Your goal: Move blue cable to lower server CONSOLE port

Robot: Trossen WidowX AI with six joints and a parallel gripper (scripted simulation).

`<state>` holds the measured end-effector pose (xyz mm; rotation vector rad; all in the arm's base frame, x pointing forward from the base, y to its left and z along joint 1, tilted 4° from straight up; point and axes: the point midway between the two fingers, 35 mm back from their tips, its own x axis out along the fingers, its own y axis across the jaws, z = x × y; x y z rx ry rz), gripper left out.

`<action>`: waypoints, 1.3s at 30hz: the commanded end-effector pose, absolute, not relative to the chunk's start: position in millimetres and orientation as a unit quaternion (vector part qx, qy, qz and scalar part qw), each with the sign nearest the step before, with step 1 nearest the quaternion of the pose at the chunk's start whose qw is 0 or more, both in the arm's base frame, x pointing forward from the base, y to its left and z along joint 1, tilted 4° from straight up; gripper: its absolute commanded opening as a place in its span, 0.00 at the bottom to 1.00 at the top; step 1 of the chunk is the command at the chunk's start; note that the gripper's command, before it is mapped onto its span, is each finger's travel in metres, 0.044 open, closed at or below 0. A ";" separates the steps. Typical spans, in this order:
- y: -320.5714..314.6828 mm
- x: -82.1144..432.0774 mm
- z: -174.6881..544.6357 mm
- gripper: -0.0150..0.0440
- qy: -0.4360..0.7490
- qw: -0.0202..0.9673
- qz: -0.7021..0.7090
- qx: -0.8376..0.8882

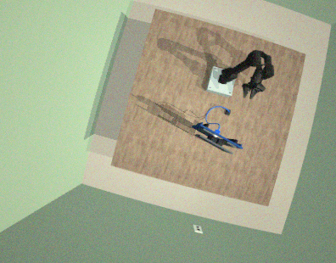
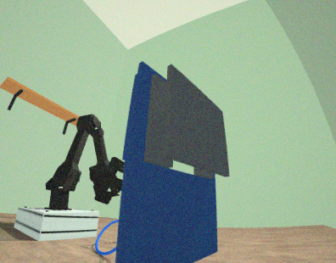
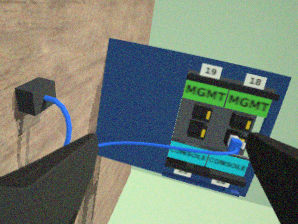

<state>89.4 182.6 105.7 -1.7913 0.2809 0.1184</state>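
Blue at the cable end, seated beside the CONSOLE label (image 3: 228, 164) under number 18: the plug (image 1: 216, 132) (image 3: 236, 144), apparently in the upper server, judging by the table (image 1: 171, 140) (image 2: 269, 242) (image 3: 65, 50) off to the left in the wrist view. With the hand (image 1: 252, 91) (image 2: 114, 180) (image 3: 172, 140) wide and holding nothing, best to centre on the plug before going nearer, as now seemingly too far to one side, with the right-hand finger in the wrist view close to the plug's line. Keep square to the blue panel (image 1: 233, 142) (image 2: 167, 208) (image 3: 142, 95), come in straight, and close over body and tab together; pull straight out only with the tab pressed. Watch out for snagging the cable (image 1: 206, 114) (image 2: 97, 243) (image 3: 135, 145), strung across between the fingers and back to the black block (image 1: 226, 112) (image 3: 35, 96). Then aim for the matching port (image 3: 196, 129) under 19. Hard to make out: the tab itself, too small and blurred, and the plug's exact seating. Hidden in the exterior view: the ports and plug, behind the panel, along with part of the hand. Cut off in the wrist view: the rear of both fingers.
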 end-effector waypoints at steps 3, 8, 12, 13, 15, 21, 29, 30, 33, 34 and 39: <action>172.5 99.6 98.7 0.80 0.173 0.661 0.042 -0.729; 147.7 125.9 74.3 0.66 0.320 0.789 -0.003 -0.525; 139.5 144.4 59.4 0.66 0.397 0.855 -0.044 -0.331; 138.7 149.5 57.0 0.66 0.410 0.866 -0.055 -0.279; 138.2 160.8 54.1 0.66 0.429 0.883 -0.074 -0.175; 136.9 204.4 64.7 0.66 0.419 0.891 -0.113 0.136; 107.2 269.2 128.3 0.66 0.274 0.826 -0.099 0.483; 100.0 275.4 139.7 0.66 0.248 0.814 -0.091 0.517; 74.1 288.6 177.1 0.66 0.162 0.779 -0.061 0.603; 64.4 290.8 190.3 0.66 0.131 0.767 -0.048 0.626; 27.5 288.3 237.4 0.66 0.019 0.728 0.000 0.686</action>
